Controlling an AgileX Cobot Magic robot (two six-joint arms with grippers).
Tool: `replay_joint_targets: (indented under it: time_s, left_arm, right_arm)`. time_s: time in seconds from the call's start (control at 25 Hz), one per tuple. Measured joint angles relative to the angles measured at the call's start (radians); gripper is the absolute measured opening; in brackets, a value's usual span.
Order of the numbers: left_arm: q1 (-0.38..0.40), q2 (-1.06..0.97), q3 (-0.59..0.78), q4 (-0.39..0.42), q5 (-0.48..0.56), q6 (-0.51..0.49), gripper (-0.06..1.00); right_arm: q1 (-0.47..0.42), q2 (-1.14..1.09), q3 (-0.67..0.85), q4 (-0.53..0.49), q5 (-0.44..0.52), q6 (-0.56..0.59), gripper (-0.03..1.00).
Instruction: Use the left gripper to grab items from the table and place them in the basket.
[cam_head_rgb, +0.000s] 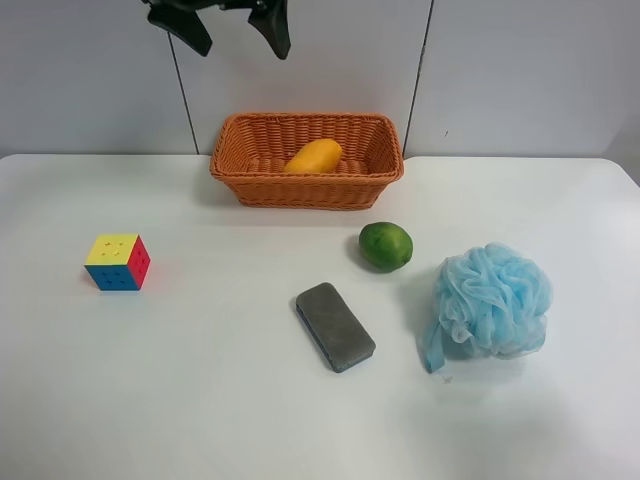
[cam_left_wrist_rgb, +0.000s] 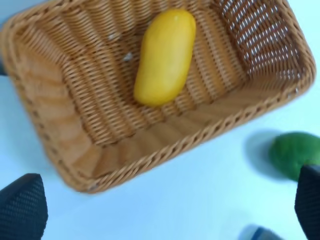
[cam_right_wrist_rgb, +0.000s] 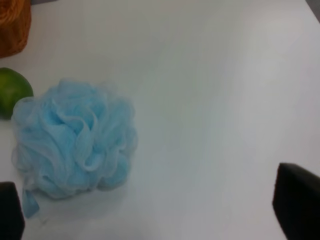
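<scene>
At the exterior view's left, the multicoloured puzzle cube (cam_head_rgb: 118, 262) sits alone on the plain white tabletop (cam_head_rgb: 200, 400). My left gripper (cam_head_rgb: 243, 48), a black pronged claw, hangs spread and empty above the orange-brown woven wicker basket (cam_head_rgb: 306, 190), where the oblong yellow-orange mango (cam_head_rgb: 313, 156) lies. The dark grey rectangular sponge (cam_head_rgb: 335, 326) lies slantwise. The round green lime (cam_head_rgb: 386, 246), near the basket's front rim, looks farther from my claw than the mango. Rightmost is the fluffy light-blue bath pouf (cam_head_rgb: 492, 302), below my right gripper (cam_right_wrist_rgb: 155, 210), fingers apart
</scene>
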Motion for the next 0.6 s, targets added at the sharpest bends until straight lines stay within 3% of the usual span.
replay_joint_targets:
  time_s: [0.12, 0.24, 0.4, 0.6]
  left_arm:
    - [0.006, -0.057, 0.031, -0.001, 0.010, 0.034, 0.99]
    - [0.006, -0.148, 0.157, -0.001, 0.009, 0.044, 0.99]
    - [0.006, -0.329, 0.460, -0.001, -0.026, 0.045, 0.99]
    - [0.006, -0.646, 0.882, -0.003, -0.203, 0.045, 0.99]
  right_arm:
    - [0.000, 0.000, 0.000, 0.000, 0.000, 0.000, 0.99]
    - [0.000, 0.000, 0.000, 0.000, 0.000, 0.000, 0.99]
    - [0.000, 0.000, 0.000, 0.000, 0.000, 0.000, 0.99]
    - [0.000, 0.000, 0.000, 0.000, 0.000, 0.000, 0.99]
